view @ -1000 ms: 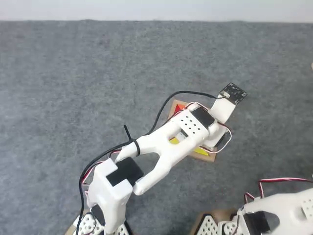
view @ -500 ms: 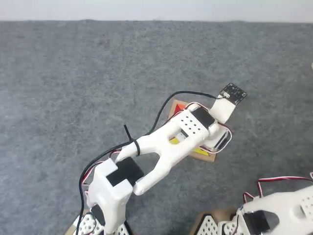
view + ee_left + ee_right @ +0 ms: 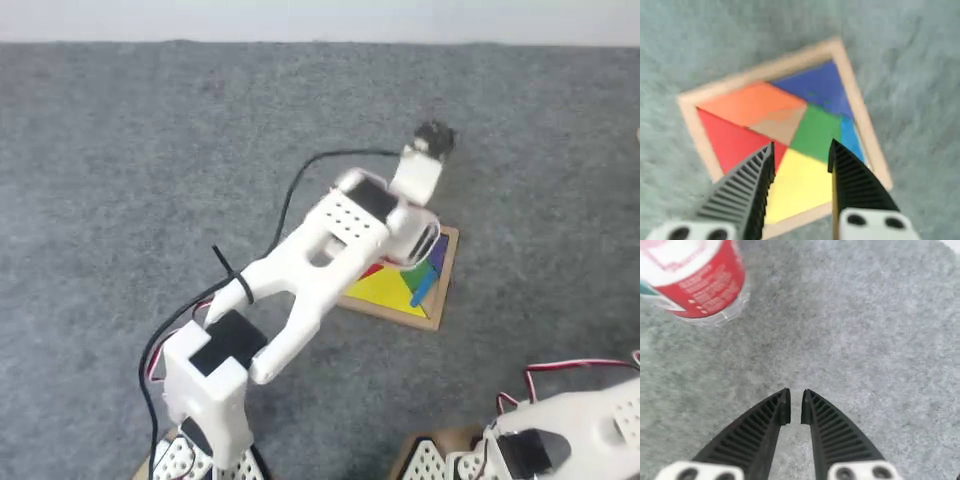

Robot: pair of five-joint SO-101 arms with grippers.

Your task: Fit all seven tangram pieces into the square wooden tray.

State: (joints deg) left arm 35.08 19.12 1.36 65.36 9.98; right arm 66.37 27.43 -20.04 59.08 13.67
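The square wooden tray (image 3: 858, 107) lies on the grey carpet, holding coloured tangram pieces: red (image 3: 727, 140), orange (image 3: 752, 102), dark blue (image 3: 817, 87), green (image 3: 815, 131), yellow (image 3: 800, 185), tan (image 3: 782, 122) and light blue (image 3: 849, 140). My left gripper (image 3: 801, 150) hangs open above the tray, empty, over the yellow and green pieces. From the high camera the left arm (image 3: 320, 260) covers part of the tray (image 3: 447, 270). My right gripper (image 3: 791, 405) hovers over bare carpet with only a narrow gap between its fingertips, nothing held.
A red and white container (image 3: 695, 275) stands on the carpet beyond the right gripper. The right arm's base (image 3: 570, 430) sits at the near right edge of the table. Grey carpet (image 3: 150, 150) stretches out on all sides of the tray.
The left arm has lifted and pulled back toward the far left, uncovering more of the tray and its pieces. The right arm has moved only slightly.
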